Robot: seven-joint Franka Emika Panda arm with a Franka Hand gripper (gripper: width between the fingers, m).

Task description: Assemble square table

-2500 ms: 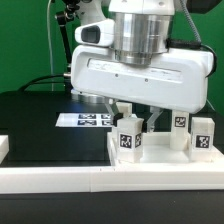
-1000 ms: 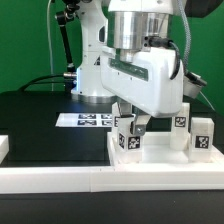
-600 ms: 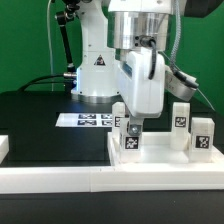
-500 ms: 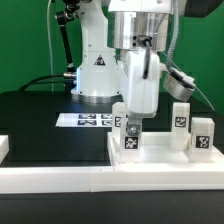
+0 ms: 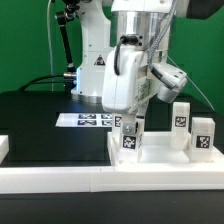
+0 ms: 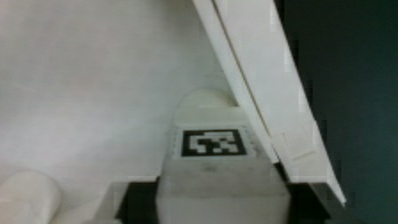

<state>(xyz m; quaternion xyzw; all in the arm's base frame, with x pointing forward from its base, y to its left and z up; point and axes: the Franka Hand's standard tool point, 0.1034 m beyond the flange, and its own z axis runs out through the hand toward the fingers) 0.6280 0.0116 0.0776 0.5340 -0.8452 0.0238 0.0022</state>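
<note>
The white square table top (image 5: 165, 158) lies flat near the front of the black table. A small white tagged leg (image 5: 129, 142) stands upright on it near its left corner. My gripper (image 5: 129, 128) comes straight down over this leg and is shut on it. In the wrist view the leg (image 6: 215, 143) shows its tag between my two black fingers (image 6: 143, 200), with the table top (image 6: 89, 80) and its raised rim (image 6: 258, 70) beside it. Two more legs (image 5: 181, 116) (image 5: 203, 135) stand on the top at the exterior view's right.
The marker board (image 5: 85, 120) lies on the black table behind the top. A long white rail (image 5: 80, 182) runs along the front edge. A white block (image 5: 3, 147) sits at the exterior view's left. The robot base (image 5: 95, 70) stands behind.
My gripper has turned about its vertical axis while staying on the same leg: its broad side faced the camera before, and it now stands turned roughly edge-on.
</note>
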